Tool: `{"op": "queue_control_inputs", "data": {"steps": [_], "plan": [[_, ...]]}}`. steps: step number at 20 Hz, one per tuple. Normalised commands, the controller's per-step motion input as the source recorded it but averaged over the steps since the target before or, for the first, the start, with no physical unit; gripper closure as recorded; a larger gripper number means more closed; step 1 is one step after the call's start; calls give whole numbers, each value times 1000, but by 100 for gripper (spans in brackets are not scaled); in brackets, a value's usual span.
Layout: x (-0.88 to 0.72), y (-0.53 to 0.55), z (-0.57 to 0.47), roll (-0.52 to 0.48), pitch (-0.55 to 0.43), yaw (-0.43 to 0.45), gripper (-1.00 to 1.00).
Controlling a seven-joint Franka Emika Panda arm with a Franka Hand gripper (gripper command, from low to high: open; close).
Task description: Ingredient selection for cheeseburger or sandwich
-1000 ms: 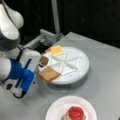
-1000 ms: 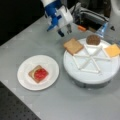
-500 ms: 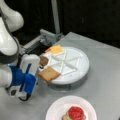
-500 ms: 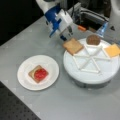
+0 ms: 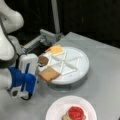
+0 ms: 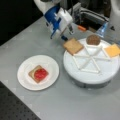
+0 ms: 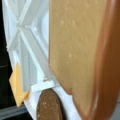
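Gripper [image 6: 65,33] at the toast [image 6: 73,46], on the tray's [image 6: 92,76] ten-o'clock edge.
It has crept closer; its claw is apart. Plate [image 6: 51,65] holds toast topped with tomato [image 6: 40,74].

Arm [image 5: 8,22]: smooth, rounded white casings. Tool [image 5: 23,77]: boxy white housing with bright blue panels and dark recesses; the same white-and-blue housing [image 6: 58,20] appears in both front views.

Front views oppose, sharing tray [image 5: 82,67]; wrist close.
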Motion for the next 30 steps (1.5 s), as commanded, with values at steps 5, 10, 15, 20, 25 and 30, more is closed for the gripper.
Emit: {"op": "queue_control_inputs", "data": {"steps": [5,10,15,20,25,30], "plan": [[290,-176,-150,339,-100,125,-100],[256,-190,-92,288,-77,137,-100],[238,-175,-50,252,-67,127,-100],[228,-135,-59,237,-74,106,-100],[221,-105,-53,226,-71,86,-100],[207,-119,-37,216,-65,65,-100]]}}
